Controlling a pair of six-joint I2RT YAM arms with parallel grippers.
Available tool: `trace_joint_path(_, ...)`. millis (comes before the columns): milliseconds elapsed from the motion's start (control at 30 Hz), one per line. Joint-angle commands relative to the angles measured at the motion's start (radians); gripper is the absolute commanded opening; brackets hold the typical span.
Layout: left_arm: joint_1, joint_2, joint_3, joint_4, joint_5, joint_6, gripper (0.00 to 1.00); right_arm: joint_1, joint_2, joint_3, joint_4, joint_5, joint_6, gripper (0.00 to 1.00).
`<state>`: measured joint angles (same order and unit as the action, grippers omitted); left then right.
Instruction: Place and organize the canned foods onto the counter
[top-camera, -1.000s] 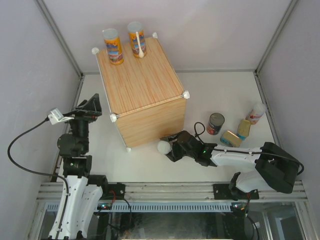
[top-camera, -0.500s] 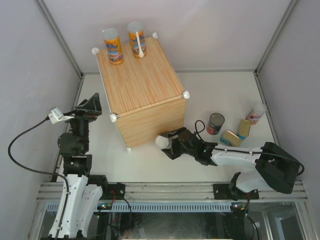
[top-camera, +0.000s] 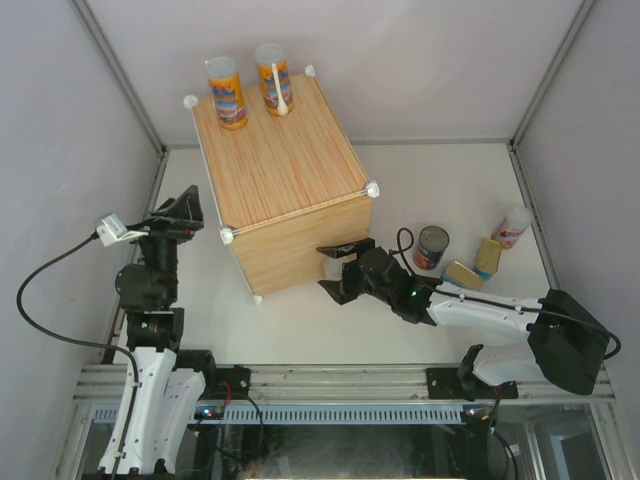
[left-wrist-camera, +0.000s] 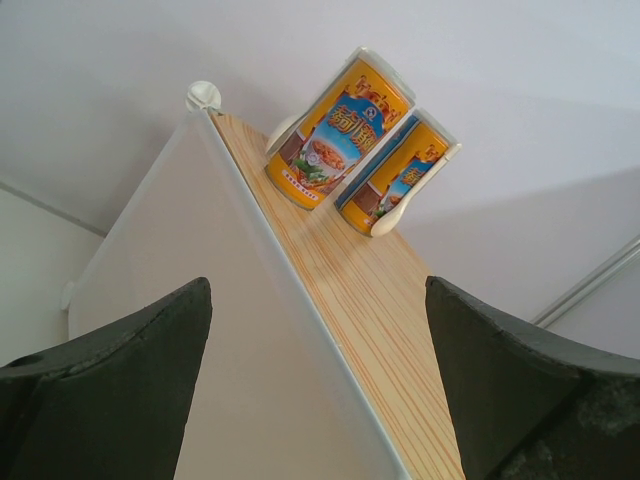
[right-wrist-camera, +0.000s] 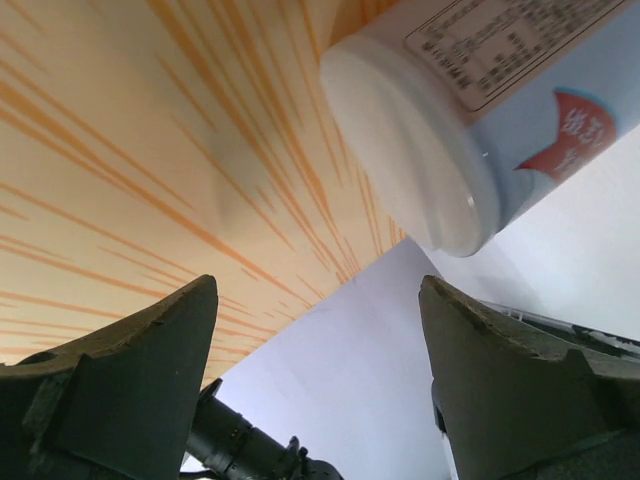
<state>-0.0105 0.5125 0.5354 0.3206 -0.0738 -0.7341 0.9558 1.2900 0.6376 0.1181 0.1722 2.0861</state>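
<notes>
Right gripper (top-camera: 342, 268) is spread wide with nothing between the fingers, sitting low at the counter's (top-camera: 290, 170) front wall. Its wrist cam shows a white-lidded can (right-wrist-camera: 470, 110) just past the fingertips, right up against that wood panel. So it's beside the counter, not on top.

Risk imo: one nudge and the can skids or tips along the wall, and a regrab that tight to the panel could jam a finger into the wood.

Left gripper (left-wrist-camera: 318, 300) is open too, empty, off the counter's left side. Two orange cans (top-camera: 227, 93) stand at the counter's far edge. The leftover cans (top-camera: 431, 247) sit well right of it.
</notes>
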Motion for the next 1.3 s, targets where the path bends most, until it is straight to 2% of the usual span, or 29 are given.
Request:
trace_joint_path(0,0.01,-0.001,-0.023,0.042,0.015,-0.01,0.91,0.002,-0.028,0.073,-0.059,0.02,0.038,0.81)
trace_joint_path(233,0.011,-0.012,-0.021,0.041,0.008,-0.005,0.91,0.076,-0.052,0.176,-0.229,0.134,-0.266,0.8)
trace_joint_path(533,0.011,-0.02,-0.019,0.035,0.01,-0.004,0.91,0.265,-0.041,0.247,-0.405,0.451,-0.747,0.75)
trace_joint_path(633,0.011,-0.019,-0.017,0.03,0.009,-0.003,0.91,0.322,0.003,0.305,-0.531,0.562,-0.885,0.76)
trace_joint_path(767,0.012,-0.014,-0.014,0.03,0.013,-0.006,0.91,0.395,0.037,0.345,-0.658,0.723,-0.989,0.79)
trace_joint_path(967,0.011,-0.01,-0.014,0.03,0.019,-0.008,0.91,0.422,0.066,0.346,-0.791,0.846,-1.024,0.88)
trace_joint_path(1100,0.012,-0.008,-0.014,0.029,0.02,-0.01,0.91,0.419,0.101,0.346,-0.751,0.887,-1.137,0.94)
trace_joint_path(1267,0.011,-0.007,-0.012,0.03,0.022,-0.007,0.91,0.403,0.134,0.344,-0.662,0.901,-1.255,0.97)
